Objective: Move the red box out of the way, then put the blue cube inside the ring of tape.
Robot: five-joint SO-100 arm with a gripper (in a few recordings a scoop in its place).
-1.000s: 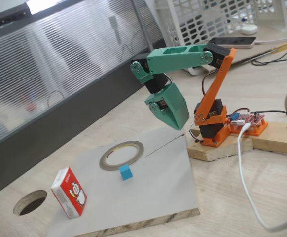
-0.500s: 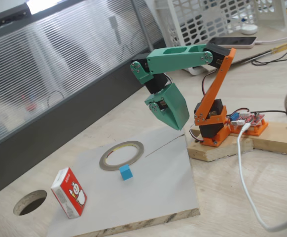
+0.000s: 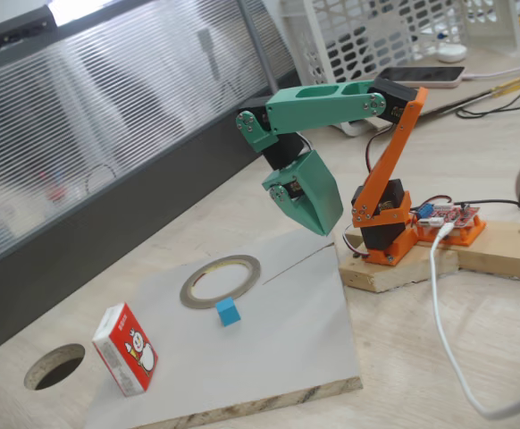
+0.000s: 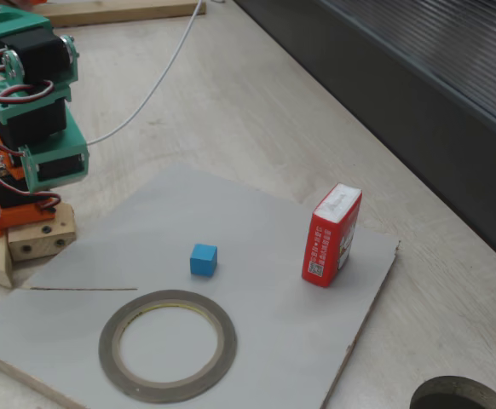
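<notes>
Standing: red box (image 3: pixel 125 349) upright on the grey board (image 3: pixel 278 349), at the board's corner nearest the round hole (image 3: pixel 54 366) in the bench, snowman face toward the camera in a fixed view; in the other it shows a red side with a label (image 4: pixel 331 236), near the board's right edge.
Cube: blue cube (image 3: pixel 229 311) flat on the board, just outside the tape ring, not touching it; well apart from the box. Also seen at (image 4: pixel 203 259).
Ring: ring of tape (image 3: pixel 221 281) lying flat mid-board, hollow centre bare, board surface showing through. Sits toward the board's near edge in the other fixed view (image 4: pixel 168 344).
Arm: green and orange, folded, base on a wood block (image 3: pixel 403 264) at the board's far corner.
Gripper: green gripper (image 3: pixel 314 214) pointing down, hanging in the air above the board's far edge, touching nothing. Fingers look pressed together with nothing between them.
Line: thin dark pencil line (image 3: pixel 300 259) on the board running from beside the ring toward the base.
</notes>
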